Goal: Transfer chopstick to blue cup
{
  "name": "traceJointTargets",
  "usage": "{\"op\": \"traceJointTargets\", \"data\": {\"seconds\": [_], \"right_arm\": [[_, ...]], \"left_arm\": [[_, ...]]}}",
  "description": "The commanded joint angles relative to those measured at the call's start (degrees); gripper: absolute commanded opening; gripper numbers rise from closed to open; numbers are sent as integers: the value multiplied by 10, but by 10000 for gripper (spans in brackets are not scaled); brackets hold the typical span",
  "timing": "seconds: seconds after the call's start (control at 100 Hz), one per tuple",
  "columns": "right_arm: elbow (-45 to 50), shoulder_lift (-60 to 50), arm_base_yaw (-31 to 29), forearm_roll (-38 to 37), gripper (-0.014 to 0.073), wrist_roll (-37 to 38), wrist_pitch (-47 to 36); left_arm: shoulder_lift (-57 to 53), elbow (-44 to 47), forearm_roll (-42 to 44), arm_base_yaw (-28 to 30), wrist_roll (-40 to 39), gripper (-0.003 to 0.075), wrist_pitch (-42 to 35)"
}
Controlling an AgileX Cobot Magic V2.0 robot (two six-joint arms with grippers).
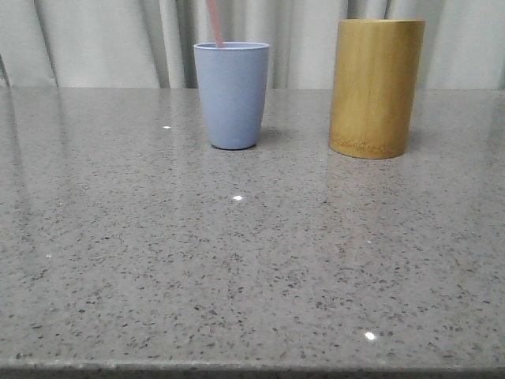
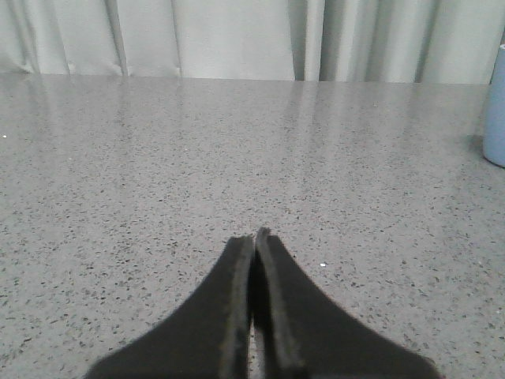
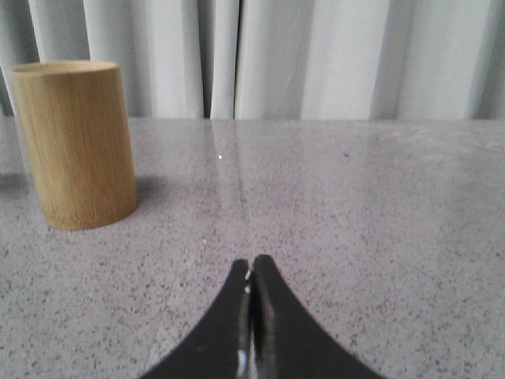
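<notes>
Chopstick (image 1: 215,24) standing in blue cup (image 1: 232,95); left hand (image 2: 257,237), right hand (image 3: 252,264) closed

You had nothing to read here: the blue cup (image 1: 231,95), the bamboo holder (image 1: 375,87) and the table (image 1: 237,260) carried no lettering.

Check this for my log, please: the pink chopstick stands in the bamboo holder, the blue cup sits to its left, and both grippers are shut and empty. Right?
One thing is wrong: the chopstick stands in the blue cup, not the bamboo holder, as the front view shows. The rest holds: the cup is left of the holder, and the left gripper and right gripper are shut and empty.
</notes>
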Motion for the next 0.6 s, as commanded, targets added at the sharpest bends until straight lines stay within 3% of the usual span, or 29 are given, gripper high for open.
{"op": "traceJointTargets", "data": {"seconds": [0.0, 0.59], "right_arm": [[0, -12, -3, -6, -105, 1, -22], [0, -12, -3, -6, -105, 1, -14]], "left_arm": [[-20, 5, 1, 1, -3, -19, -48], [-20, 5, 1, 1, -3, -19, -48]]}}
